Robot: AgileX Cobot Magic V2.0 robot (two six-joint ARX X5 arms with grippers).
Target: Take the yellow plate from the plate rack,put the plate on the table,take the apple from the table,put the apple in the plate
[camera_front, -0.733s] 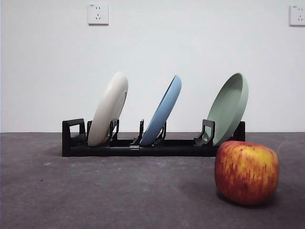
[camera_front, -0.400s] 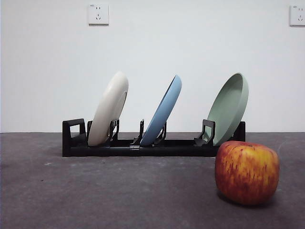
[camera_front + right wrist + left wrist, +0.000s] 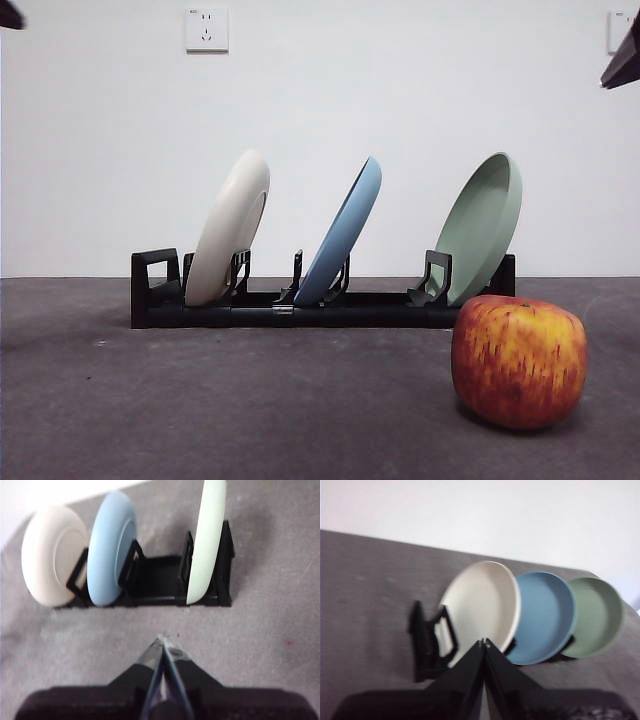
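leaning in plate rack | yellow plate | matte cream, raised rim

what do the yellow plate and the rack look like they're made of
The yellow plate looks like matte plastic or melamine, possibly ceramic: an even cream surface with no glare and a thick rounded rim. The plate rack looks like moulded black plastic, with thin upright dividers, a looped end piece and a slight sheen along its front bar. Neither can be settled by look alone.
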